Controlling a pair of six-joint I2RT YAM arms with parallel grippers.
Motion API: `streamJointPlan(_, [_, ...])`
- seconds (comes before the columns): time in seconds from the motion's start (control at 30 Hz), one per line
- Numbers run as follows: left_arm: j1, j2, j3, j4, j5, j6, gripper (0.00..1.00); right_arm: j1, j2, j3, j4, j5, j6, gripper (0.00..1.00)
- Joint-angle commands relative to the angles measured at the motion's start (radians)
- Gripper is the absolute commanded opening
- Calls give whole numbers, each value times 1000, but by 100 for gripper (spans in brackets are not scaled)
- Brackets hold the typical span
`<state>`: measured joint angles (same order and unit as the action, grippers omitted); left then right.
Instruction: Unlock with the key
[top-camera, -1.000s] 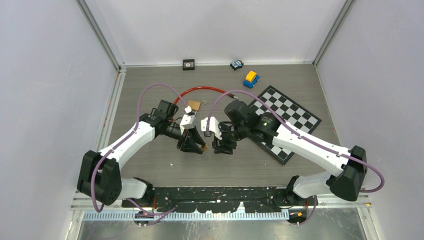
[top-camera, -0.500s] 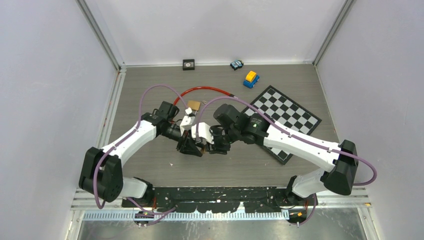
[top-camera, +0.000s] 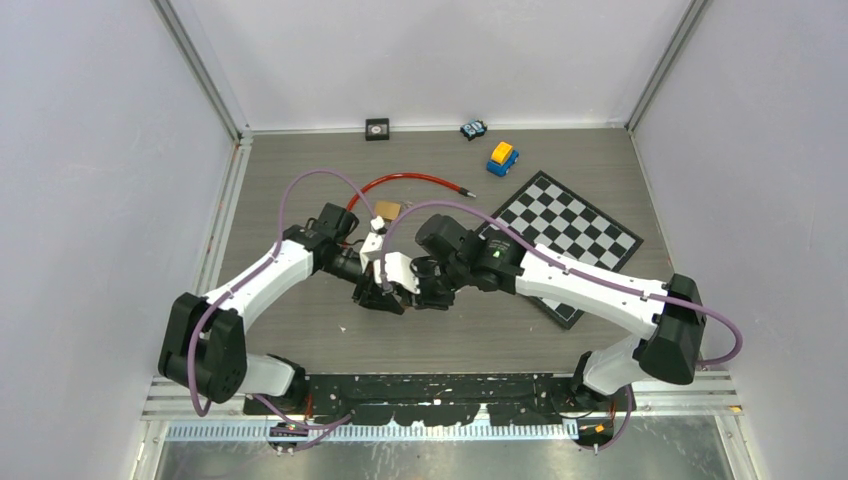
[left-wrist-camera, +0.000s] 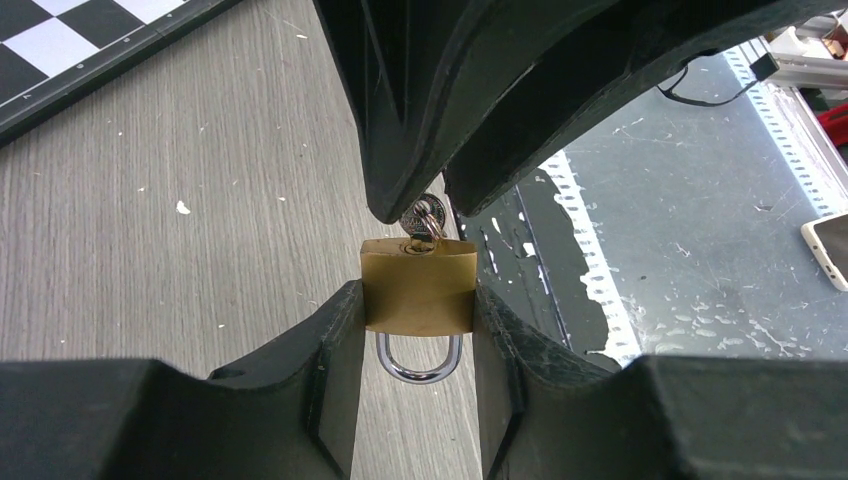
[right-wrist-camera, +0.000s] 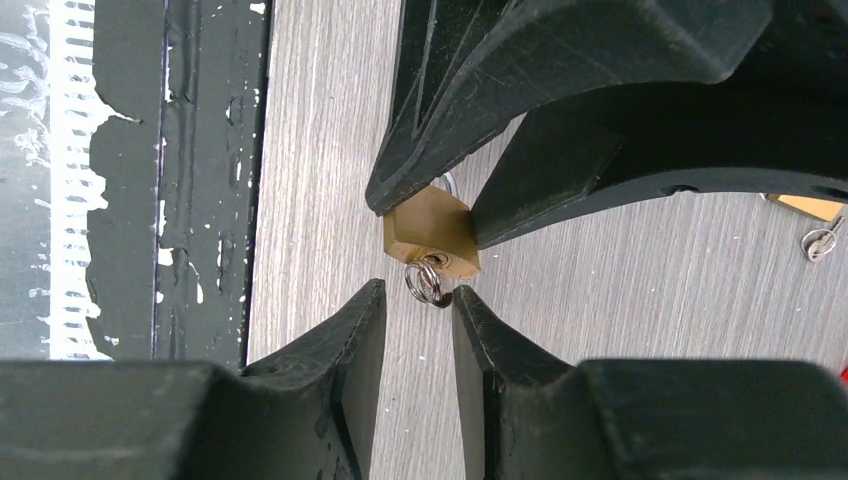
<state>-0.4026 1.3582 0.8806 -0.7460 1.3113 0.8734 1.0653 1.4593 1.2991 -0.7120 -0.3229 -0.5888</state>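
A brass padlock (left-wrist-camera: 417, 285) is clamped body-first between the fingers of my left gripper (left-wrist-camera: 417, 300), with its steel shackle (left-wrist-camera: 420, 362) pointing back toward the wrist. The key (left-wrist-camera: 424, 215) sits in the keyhole with a small ring on its head. In the right wrist view the padlock (right-wrist-camera: 430, 232) hangs from the left fingers (right-wrist-camera: 470, 120), and the key (right-wrist-camera: 428, 283) lies right at the tips of my right gripper (right-wrist-camera: 418, 290). A gap still shows between those jaws. From above, both grippers (top-camera: 385, 295) (top-camera: 415, 290) meet tip to tip at mid-table.
A chessboard (top-camera: 570, 230) lies under the right arm. A red cable (top-camera: 410, 180) and a second brass padlock (top-camera: 390, 211) sit just behind the grippers. A yellow-blue toy car (top-camera: 502, 157), a smaller car (top-camera: 473, 129) and a black square (top-camera: 377, 128) are at the back.
The right arm has swung left until its fingertips reach the key, and its jaws have narrowed. The left arm holds the padlock in the same place.
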Motion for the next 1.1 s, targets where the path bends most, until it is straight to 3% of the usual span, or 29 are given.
streamJointPlan(0.0, [5,1,44,-23,62,24,0,12,6,44,34,5,15,34])
streamJointPlan(0.2, [5,-2,43,-26,61,31,0,13,10,44,47,3,44,16])
streamJointPlan(0.37, [5,-5,41,-27,35,51,0,11,18,36,85,7,122,8])
streamJointPlan(0.5, [5,-22,29,4,-2,50,0,-9,23,20,141,-5,240,5])
streamJointPlan(0.8, [5,-89,-38,234,-121,-127,0,-131,30,-33,278,-125,524,1])
streamJointPlan(1.07, [32,-118,-72,367,-184,-213,0,-203,13,-93,368,-234,650,1])
